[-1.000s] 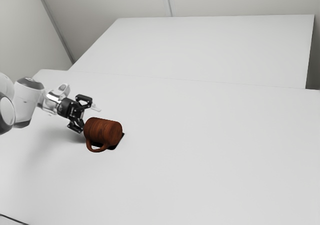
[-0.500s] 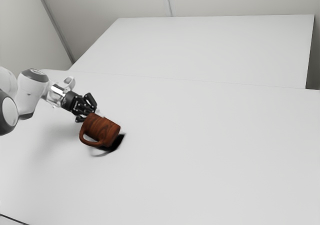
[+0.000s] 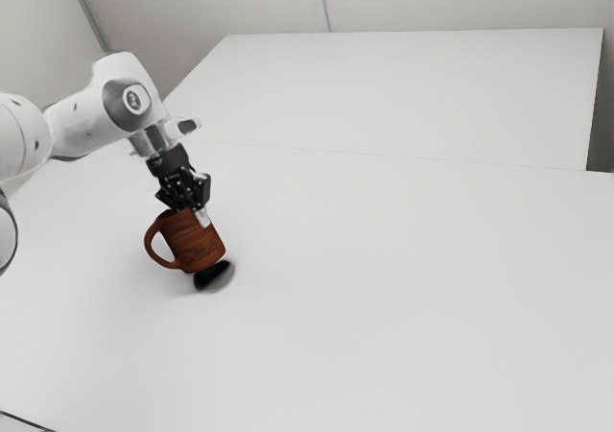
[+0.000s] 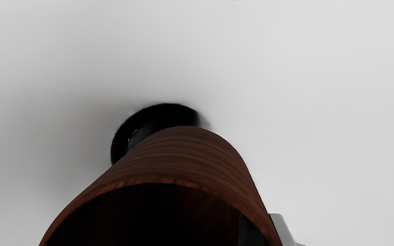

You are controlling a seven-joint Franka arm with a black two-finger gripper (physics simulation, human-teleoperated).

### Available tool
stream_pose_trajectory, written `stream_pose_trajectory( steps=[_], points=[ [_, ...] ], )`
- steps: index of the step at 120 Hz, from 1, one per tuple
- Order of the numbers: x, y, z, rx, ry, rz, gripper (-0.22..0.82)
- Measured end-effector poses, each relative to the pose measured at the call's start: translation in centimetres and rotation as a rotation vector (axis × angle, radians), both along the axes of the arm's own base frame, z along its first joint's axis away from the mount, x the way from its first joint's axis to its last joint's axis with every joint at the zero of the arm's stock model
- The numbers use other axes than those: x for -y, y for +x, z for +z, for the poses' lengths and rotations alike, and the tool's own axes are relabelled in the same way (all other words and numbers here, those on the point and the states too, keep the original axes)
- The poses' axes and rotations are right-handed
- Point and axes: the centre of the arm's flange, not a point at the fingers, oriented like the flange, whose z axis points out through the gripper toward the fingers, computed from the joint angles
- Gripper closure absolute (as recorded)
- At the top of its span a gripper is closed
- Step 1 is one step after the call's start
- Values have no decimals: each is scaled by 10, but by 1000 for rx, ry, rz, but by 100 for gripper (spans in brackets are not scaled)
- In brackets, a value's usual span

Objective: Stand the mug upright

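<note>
The mug (image 3: 195,244), its wall pinched between the fingers (image 4: 278,227), leans mouth-up toward the exterior view's left, partly righted; levelling, standing flat on the desk (image 3: 403,278) and release remain.

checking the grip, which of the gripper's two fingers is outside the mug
The pale grey finger, against the outside of the mug; the other finger looks dark and sits inside the mouth.
</note>
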Motion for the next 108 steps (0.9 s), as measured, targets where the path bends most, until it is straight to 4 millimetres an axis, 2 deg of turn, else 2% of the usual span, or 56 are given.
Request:
stream_pose_trajectory(
  steps=[12, 22, 46, 80, 95, 108],
  points=[
    [21, -6, -7, 39, 105, -42, 78],
    [30, -13, -13, 77, 156, -37, 78],
    [51, -13, -15, 178, 215, 2, 78],
    [65, -15, -33, 203, 237, 74, 78],
    [67, -14, -29, 212, 238, 97, 51],
    [68, -14, -9, 241, 257, 98, 30]
  ],
)
